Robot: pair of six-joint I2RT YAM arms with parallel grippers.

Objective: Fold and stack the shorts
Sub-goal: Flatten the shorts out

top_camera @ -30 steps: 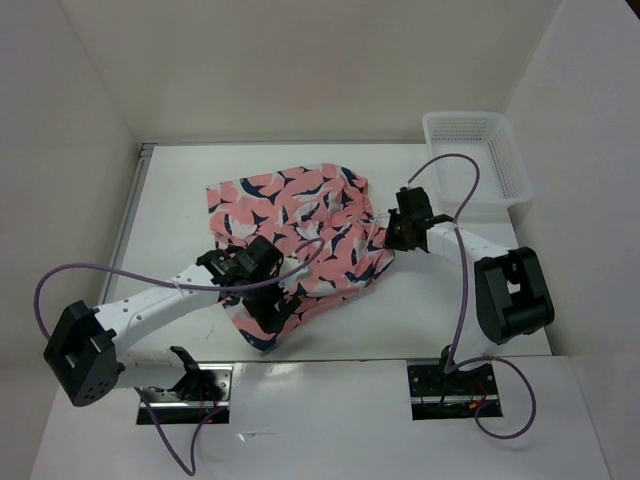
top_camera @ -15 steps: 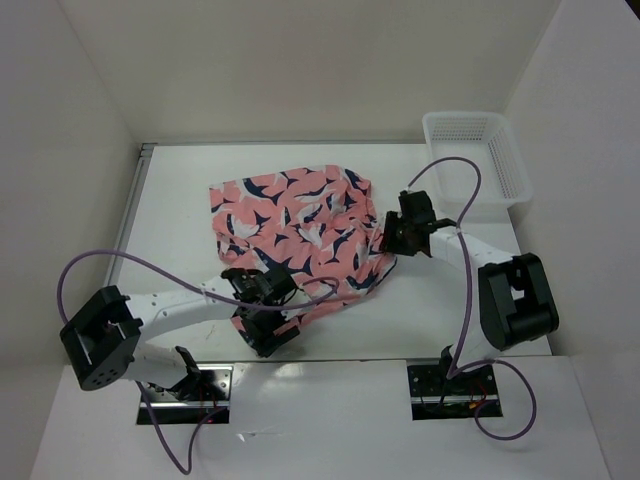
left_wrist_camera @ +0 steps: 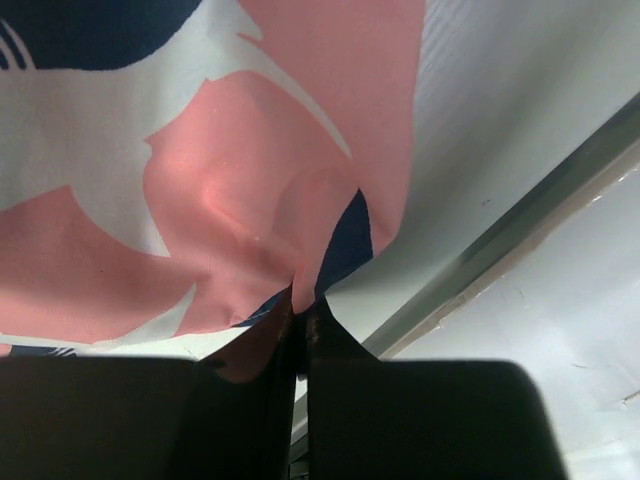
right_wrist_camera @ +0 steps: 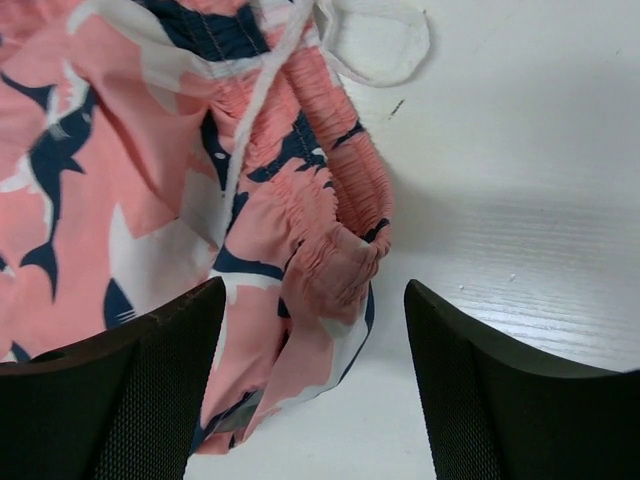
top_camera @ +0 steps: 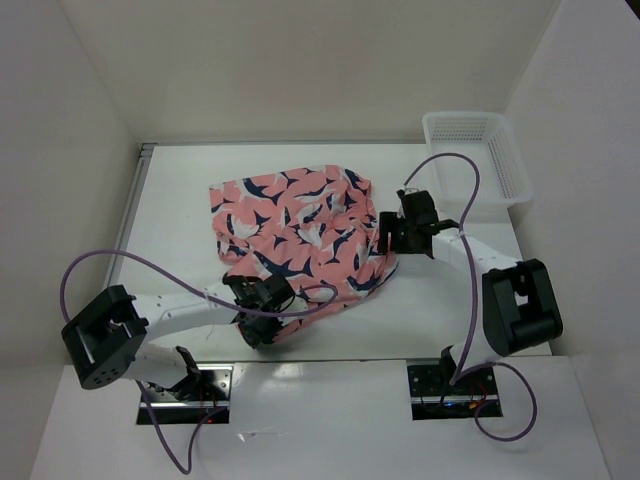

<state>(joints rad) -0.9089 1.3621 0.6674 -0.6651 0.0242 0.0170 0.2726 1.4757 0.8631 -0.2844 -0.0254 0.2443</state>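
Left fingers (left_wrist_camera: 250, 400), wide a moment ago, now pinching the soft salmon-pink shorts (top_camera: 300, 225) at the near edge, right fingers (right_wrist_camera: 130, 400) wide open but closing over the ruched waistband (right_wrist_camera: 340, 190)

Soft matt cloth shorts (top_camera: 300, 230) on a smooth white table (top_camera: 170, 200).

Place: robotics lab cell | Shown by: white enclosure walls (top_camera: 300, 70), white table (top_camera: 170, 200), purple cables (top_camera: 471, 300), bolted arm bases (top_camera: 450, 392)
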